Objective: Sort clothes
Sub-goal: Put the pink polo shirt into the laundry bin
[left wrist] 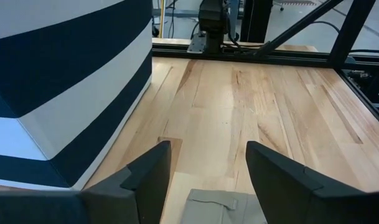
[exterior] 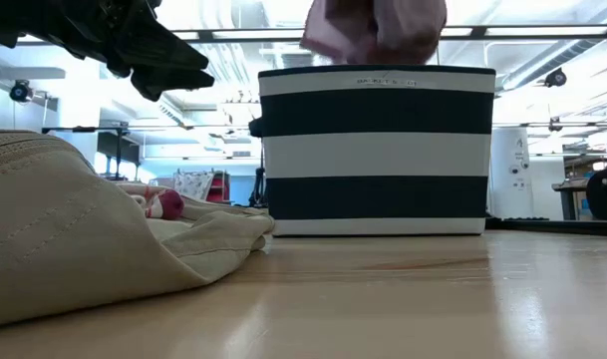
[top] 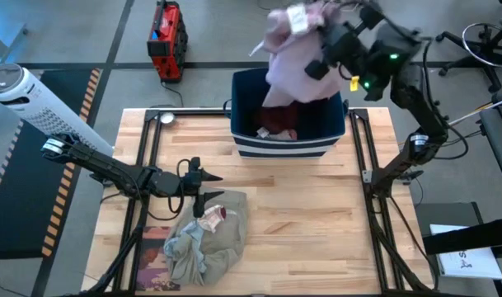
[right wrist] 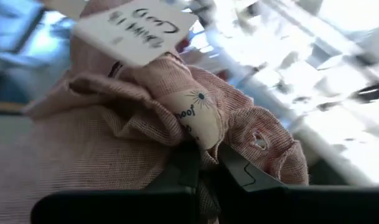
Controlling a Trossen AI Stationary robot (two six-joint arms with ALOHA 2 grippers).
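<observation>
Lilac-pink garment (top: 288, 58), white tag; navy-white striped bin (exterior: 376, 150); khaki-beige garment (top: 222, 235); pale wood table (top: 316, 223).

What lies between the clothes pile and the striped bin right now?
Bare wooden table, as the high view shows. The open left tool hovers at the clothes pile's edge, and nothing sits on the boards up to the striped bin.

One navy-and-white striped fabric bin (top: 288, 140), one lilac-pink garment (top: 288, 58) hanging over it, two garments visible inside, one pile of clothes (top: 205, 235) on the surface, one book (top: 154, 268), two arms, one red machine (top: 166, 37) on the floor.
</observation>
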